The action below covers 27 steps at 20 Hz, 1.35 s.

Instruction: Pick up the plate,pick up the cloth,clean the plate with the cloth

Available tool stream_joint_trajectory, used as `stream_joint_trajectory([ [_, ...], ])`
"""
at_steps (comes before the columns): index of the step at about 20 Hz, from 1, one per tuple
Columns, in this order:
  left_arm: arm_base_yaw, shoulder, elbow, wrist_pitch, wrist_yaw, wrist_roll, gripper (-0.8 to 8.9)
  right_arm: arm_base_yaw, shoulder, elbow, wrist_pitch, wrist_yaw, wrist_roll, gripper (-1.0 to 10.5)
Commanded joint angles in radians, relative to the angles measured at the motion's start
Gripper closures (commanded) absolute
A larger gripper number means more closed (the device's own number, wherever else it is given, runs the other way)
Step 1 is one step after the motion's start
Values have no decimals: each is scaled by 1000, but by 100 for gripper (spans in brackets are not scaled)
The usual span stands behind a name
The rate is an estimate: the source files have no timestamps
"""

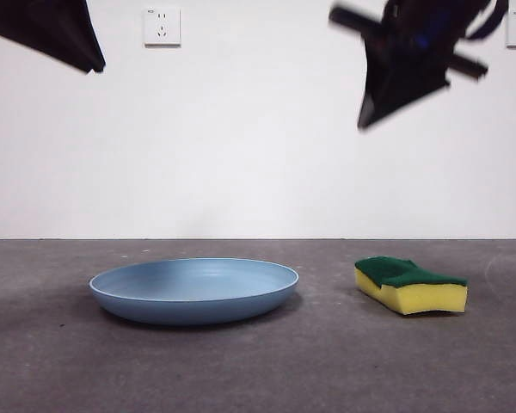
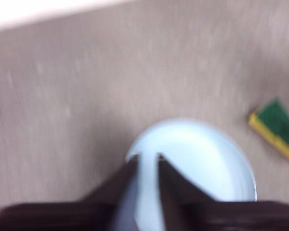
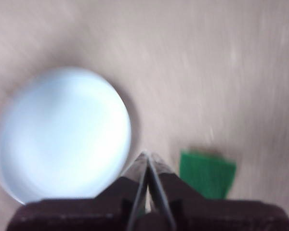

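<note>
The light-blue plate (image 1: 193, 288) lies flat on the grey table, left of centre. To its right lies the cloth (image 1: 410, 284), a yellow sponge with its green layer up. Both grippers hang high above the table and hold nothing. My left gripper (image 2: 147, 159) is over the plate's (image 2: 202, 159) edge, its jaws a small gap apart, with the cloth (image 2: 277, 127) off to one side. My right gripper (image 3: 149, 156) has its jaws together and hovers between the plate (image 3: 62, 134) and the cloth (image 3: 207, 173). In the front view, the left gripper (image 1: 93, 64) shows top left and the right gripper (image 1: 367, 119) top right, blurred.
A white wall with a power socket (image 1: 162, 26) stands behind the table. Bare grey tabletop (image 1: 327, 361) surrounds the plate and sponge.
</note>
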Motion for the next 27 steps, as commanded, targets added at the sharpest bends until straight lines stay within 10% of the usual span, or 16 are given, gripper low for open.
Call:
stream_joint_trajectory([
  [1,-1,-77,-91,98,-6,3,822,7,-83,-48,28,-1,-22,956],
  [12,21,-469,-721,595,-64,-268,822,21,-536,-627,347,7,41,957],
  [27,22,-490,-720,436,-66,-219,814,17,-541,-628,322,6,60,946],
])
